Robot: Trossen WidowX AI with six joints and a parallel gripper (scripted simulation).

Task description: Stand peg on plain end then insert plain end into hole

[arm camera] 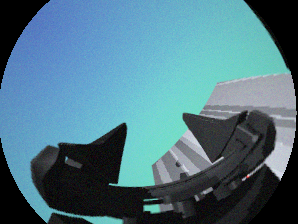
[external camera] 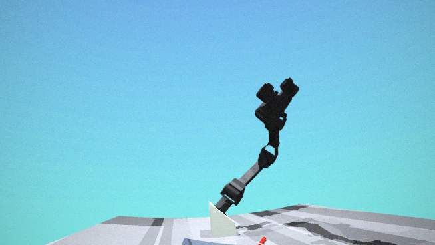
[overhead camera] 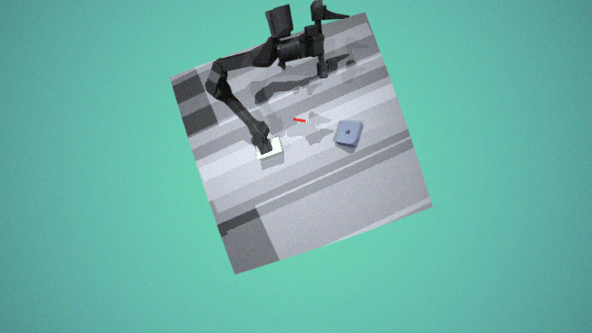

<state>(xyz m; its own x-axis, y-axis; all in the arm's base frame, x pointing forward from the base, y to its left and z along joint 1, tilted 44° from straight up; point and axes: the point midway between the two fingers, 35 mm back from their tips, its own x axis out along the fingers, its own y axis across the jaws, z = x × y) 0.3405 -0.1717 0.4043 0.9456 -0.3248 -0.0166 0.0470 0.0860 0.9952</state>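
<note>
The red peg (overhead camera: pixel 299 120) (external camera: pixel 263 240) lies on its side on the table, its white band near the right end in the top view. The blue-grey sloped panel (overhead camera: pixel 354 136) (external camera: pixel 192 242) stands to the right of the peg in the top view, with one dark hole (overhead camera: pixel 348 131) in its face; the exterior view cuts off most of it. My gripper (overhead camera: pixel 348 36) (external camera: pixel 278 90) (arm camera: pixel 155 120) is open and empty, raised high above the table, away from peg and panel. The wrist view shows sky and part of the table between and behind the fingers, with no clear view of the panel.
The arm rises from a pale wedge-shaped base (overhead camera: pixel 276 146) (external camera: pixel 222 227) left of the peg in the top view. The patterned grey table (overhead camera: pixel 353 204) (external camera: pixel 110 233) (arm camera: pixel 255 92) has dark shadows of the arm across it. Its edges show against the green background.
</note>
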